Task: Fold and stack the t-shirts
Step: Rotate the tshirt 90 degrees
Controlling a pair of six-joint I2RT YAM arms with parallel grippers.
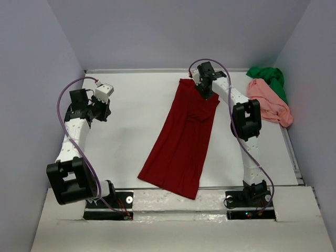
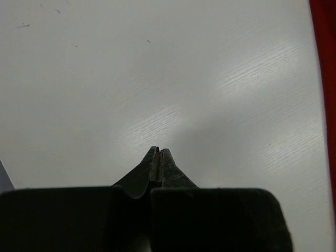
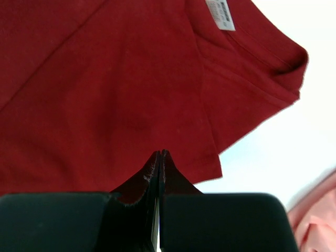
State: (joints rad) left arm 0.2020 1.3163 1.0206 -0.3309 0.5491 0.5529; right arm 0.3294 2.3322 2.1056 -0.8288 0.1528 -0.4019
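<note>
Top view, dark red t-shirt: the dark red t-shirt (image 1: 181,142) lies as a long, narrow strip down the middle of the worktop (image 1: 131,131), running from upper centre to lower centre. It looks folded lengthwise, but not yet shortened into a compact packet.
Top view, other shirts: the salmon pink t-shirt (image 1: 268,102) and the bright green t-shirt (image 1: 269,79) sit crumpled together at the upper right of the frame, green behind pink, neither one spread out.
Top view, arms: the right gripper (image 1: 205,93) hangs over the top end of the red strip. The left gripper (image 1: 103,111) is at the left of the frame over bare worktop, well apart from any cloth.
Left wrist view, fingers: the left gripper (image 2: 159,150) has its fingers pressed together with nothing between them.
Left wrist view, surroundings: pale worktop (image 2: 157,79) fills the frame, with only a sliver of the dark red t-shirt (image 2: 329,79) along the right edge.
Right wrist view, fingers: the right gripper (image 3: 160,153) has its fingers closed tip to tip, and no cloth shows between them. Whether they touch the fabric below, I cannot tell.
Right wrist view, cloth: the dark red t-shirt (image 3: 105,94) fills most of the frame, its neck label (image 3: 220,11) at the top. A corner of the salmon pink t-shirt (image 3: 315,220) shows at the lower right.
Progress: early, by my judgement. One shirt is partly folded, two are untouched, and no stack has been started.
</note>
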